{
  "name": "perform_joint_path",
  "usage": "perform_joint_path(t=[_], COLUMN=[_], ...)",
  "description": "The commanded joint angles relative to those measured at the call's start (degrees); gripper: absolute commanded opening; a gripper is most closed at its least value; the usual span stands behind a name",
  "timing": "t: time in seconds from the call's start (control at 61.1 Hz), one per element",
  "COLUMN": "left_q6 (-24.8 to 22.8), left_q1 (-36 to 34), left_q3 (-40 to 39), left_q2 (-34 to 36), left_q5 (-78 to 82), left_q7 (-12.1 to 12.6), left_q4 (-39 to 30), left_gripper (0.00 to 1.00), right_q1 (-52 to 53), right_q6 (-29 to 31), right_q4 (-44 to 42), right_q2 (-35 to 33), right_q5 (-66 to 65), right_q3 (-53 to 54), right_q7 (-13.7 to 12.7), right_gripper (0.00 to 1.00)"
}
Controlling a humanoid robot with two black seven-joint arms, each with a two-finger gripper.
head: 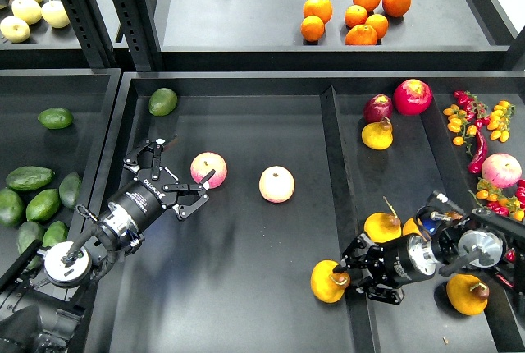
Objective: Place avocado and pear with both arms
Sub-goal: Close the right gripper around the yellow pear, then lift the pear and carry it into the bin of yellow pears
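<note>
The pear (330,281), golden yellow with a brown dimple, lies at the front right of the middle tray (246,287), against the divider. My right gripper (351,274) reaches over the divider. Its jaws are spread and its fingertips are at the pear's right side. The avocado (162,101), dull green and egg-shaped, lies at the back left corner of the middle tray, just behind my left gripper's upper fingertip. My left gripper (184,164) is open and empty, with one fingertip right beside a pink-and-yellow apple (208,170).
A second blushed apple (276,184) lies mid-tray. Several avocados (30,177) fill the left tray. The right tray holds more yellow pears (382,227), red fruit (412,96) and small peppers (476,127). Oranges (361,34) sit on the back shelf.
</note>
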Motion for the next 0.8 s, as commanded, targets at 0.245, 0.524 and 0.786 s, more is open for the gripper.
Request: perform_joint_path(t=[0.245,0.524,0.786], left_q6=[0.00,0.00,0.00], left_q1=[0.00,0.00,0.00], left_q3=[-0.01,0.08,0.08], left_q2=[0.00,0.00,0.00], left_q5=[0.01,0.18,0.01], left_q7=[0.09,0.09,0.09], left_q4=[0.26,0.35,0.35], left_gripper=[0.99,0.99,0.99], right_q1=[3.31,4.80,4.10], right_q6=[0.02,0.02,0.02], right_q4=[0.43,1.66,2.45], right_q2=[-4.16,-9.79,-14.71], right_q5=[3.13,5.94,7.35], right_q3=[2.47,1.86,-0.60], right_q7=[0.00,0.00,0.00], right_gripper=[0.02,0.02,0.03])
